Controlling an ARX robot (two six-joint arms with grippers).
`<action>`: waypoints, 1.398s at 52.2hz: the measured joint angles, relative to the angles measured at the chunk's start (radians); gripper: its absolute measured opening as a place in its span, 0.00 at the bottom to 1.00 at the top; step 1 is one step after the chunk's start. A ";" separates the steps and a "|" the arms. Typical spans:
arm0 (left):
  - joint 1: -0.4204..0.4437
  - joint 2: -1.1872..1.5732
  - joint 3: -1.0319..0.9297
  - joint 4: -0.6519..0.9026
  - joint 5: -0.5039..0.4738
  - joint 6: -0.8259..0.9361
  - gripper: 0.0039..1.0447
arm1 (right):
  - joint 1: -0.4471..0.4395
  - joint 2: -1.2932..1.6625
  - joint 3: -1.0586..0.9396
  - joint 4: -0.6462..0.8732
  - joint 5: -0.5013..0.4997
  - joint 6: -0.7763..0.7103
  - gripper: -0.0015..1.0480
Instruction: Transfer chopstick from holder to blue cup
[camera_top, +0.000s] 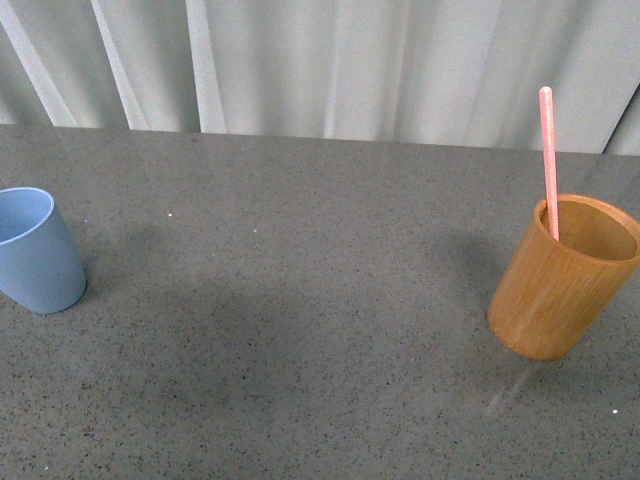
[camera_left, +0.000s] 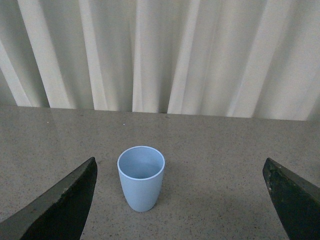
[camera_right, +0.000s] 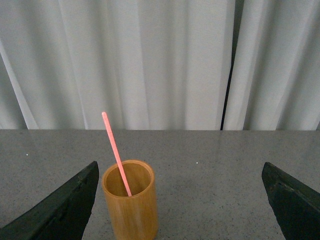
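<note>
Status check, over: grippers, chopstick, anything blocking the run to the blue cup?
Left gripper open, empty, facing blue cup. Right gripper open, empty, facing holder. Chopstick standing in holder, untouched. Nothing seen between holder and cup.

You see two cups standing well apart on the grey speckled table (camera_top: 300, 320).

The blue cup (camera_top: 35, 252) stands upright at your far left, its side cut by the picture's edge. The holder (camera_top: 560, 285) stands at your right with the chopstick (camera_top: 548, 150) in it. The stick stands nearly upright against the far side of the rim, its rounded end rising well above it in front of the pale curtain (camera_top: 350, 60).
</note>
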 joint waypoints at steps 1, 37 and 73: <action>0.000 0.000 0.000 0.000 0.000 0.000 0.94 | 0.000 0.000 0.000 0.000 0.000 0.000 0.90; 0.016 0.242 0.138 -0.282 -0.053 -0.088 0.94 | 0.000 0.000 0.000 0.000 0.000 0.000 0.90; 0.226 1.586 1.086 -0.485 -0.032 0.286 0.94 | 0.000 0.000 0.000 0.000 0.000 0.000 0.90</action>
